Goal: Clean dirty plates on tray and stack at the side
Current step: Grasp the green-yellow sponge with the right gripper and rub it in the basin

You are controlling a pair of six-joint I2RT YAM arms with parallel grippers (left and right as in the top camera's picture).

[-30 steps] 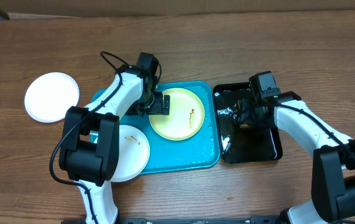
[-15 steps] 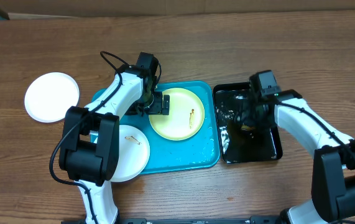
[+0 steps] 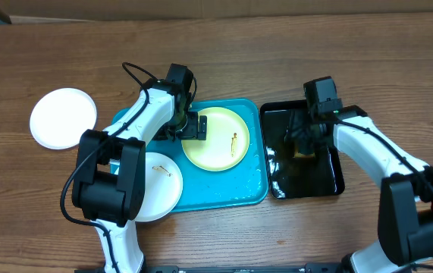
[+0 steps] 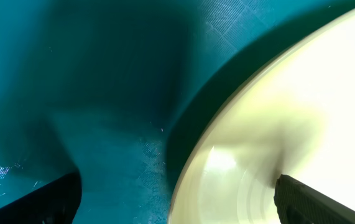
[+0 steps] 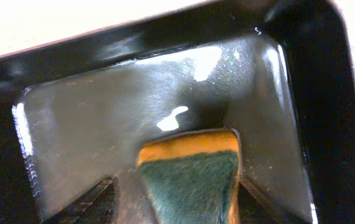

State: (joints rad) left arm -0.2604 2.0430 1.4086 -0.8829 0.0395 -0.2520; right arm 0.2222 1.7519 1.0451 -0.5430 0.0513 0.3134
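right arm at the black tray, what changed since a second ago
The right gripper, sponge between its fingers, edged slightly toward the far side of the black tray. The left gripper, open at the rim of the yellow-green plate, and everything else stayed put.

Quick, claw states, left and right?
Left claw: open, straddling the yellow-green plate rim.
Right claw: around the sponge; grip cannot be told.

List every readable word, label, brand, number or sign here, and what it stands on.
None: no word, label, brand, number or sign shows in any view.
Turquoise-blue rectangular plastic tray: plain.
Pale yellow-green round plate: a dark smudge only, no writing.
White round plate on the tray: a smudge only.
White round plate off the tray: blank.
Glossy black narrow tray and yellow-and-green sponge: unmarked.
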